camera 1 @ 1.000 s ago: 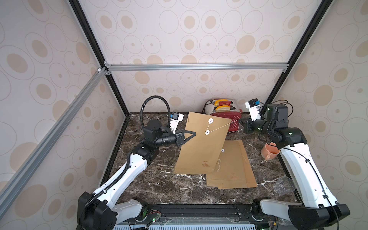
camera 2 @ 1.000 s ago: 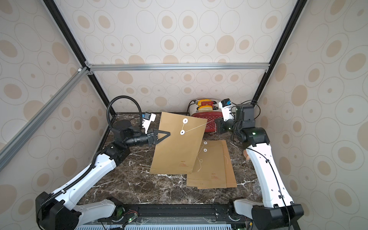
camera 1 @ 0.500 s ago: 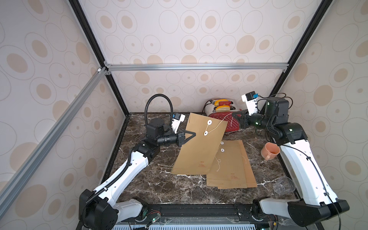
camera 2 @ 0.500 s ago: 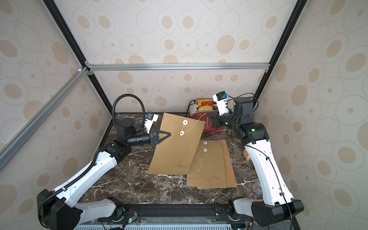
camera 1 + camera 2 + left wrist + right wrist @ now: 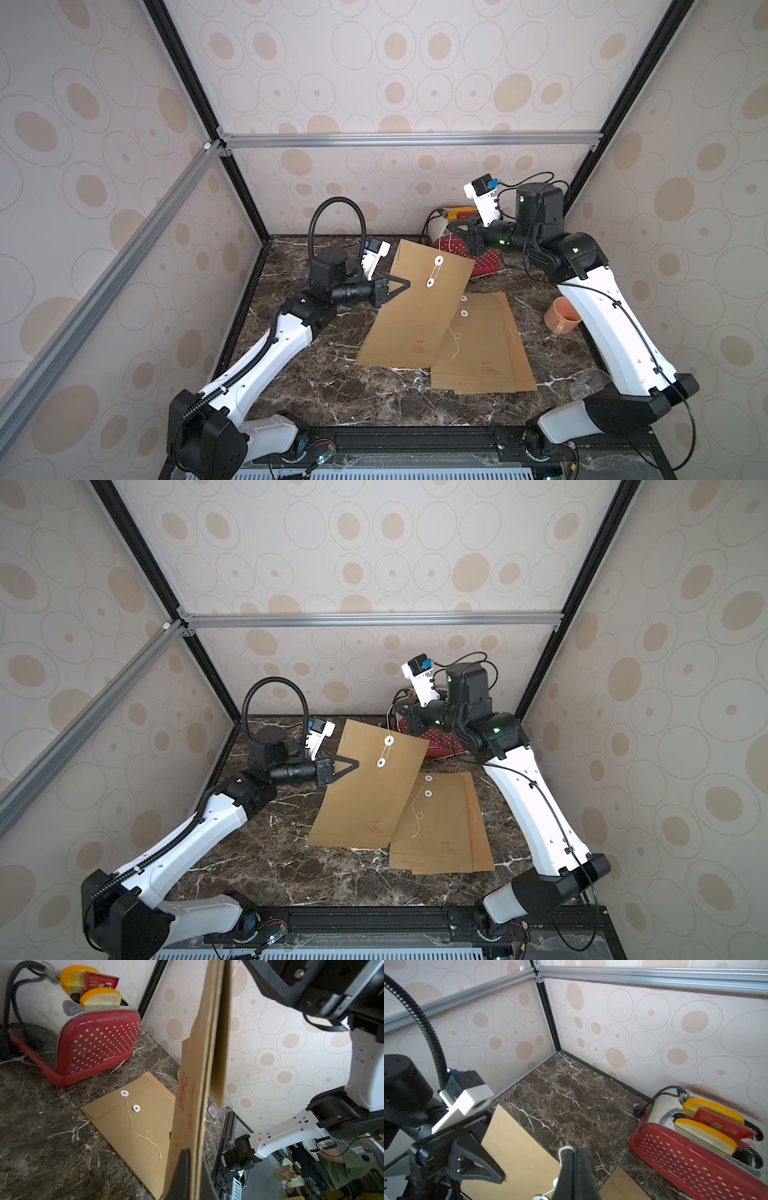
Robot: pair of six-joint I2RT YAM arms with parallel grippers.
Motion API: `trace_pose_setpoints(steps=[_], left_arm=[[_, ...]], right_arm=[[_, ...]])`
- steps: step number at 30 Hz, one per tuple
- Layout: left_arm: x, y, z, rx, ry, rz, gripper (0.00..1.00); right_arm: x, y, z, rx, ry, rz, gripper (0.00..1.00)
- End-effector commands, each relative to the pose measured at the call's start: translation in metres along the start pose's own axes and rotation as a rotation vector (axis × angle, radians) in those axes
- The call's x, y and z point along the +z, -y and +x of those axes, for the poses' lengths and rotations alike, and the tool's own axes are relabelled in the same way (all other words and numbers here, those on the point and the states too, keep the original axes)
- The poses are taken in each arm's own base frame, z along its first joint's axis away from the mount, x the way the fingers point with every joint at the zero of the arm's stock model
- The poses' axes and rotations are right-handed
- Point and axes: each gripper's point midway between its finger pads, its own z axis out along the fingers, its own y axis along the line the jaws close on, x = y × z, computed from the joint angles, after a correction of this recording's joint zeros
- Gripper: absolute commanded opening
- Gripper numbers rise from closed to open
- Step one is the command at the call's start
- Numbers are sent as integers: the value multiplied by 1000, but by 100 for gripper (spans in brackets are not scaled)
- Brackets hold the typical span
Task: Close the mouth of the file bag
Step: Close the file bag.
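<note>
The desk [image 5: 316,386] is a dark brown marble slab, polished and shot with thin white veins. Pale walls [image 5: 395,83] printed with beige ovals and ring outlines box it in, framed by black posts and a ribbed aluminium bar [image 5: 407,139].

The file bag [image 5: 415,316] is flat, matte kraft paper. It stands tilted near the middle of the desk, its lower edge down and its mouth end raised. The left claw [image 5: 405,284] is clamped on its side edge. Two white round discs sit on the flap, and a thin pale string [image 5: 440,245] runs up from them to the right claw [image 5: 453,227], which is pinched tight on it.

Its lower corner overlaps a flat stack of similar bags [image 5: 486,349]. Behind stands a glossy red dotted toaster [image 5: 99,1043]. A smooth orange cup [image 5: 561,318] and a clear glass [image 5: 588,380] sit beside the right arm.
</note>
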Motion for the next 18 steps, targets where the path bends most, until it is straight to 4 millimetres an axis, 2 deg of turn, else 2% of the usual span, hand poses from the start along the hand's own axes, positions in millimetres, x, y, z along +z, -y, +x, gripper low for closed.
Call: trace_pose_setpoints(steps=[1,18], left_arm=[[-2,18,-15,67,21,35,0],[6,18,-8,52,-11,42,0]], right_arm=[[6,-11,-5,-19,-4,-5,0],[29,-65,-23,-77,28,-94,0]])
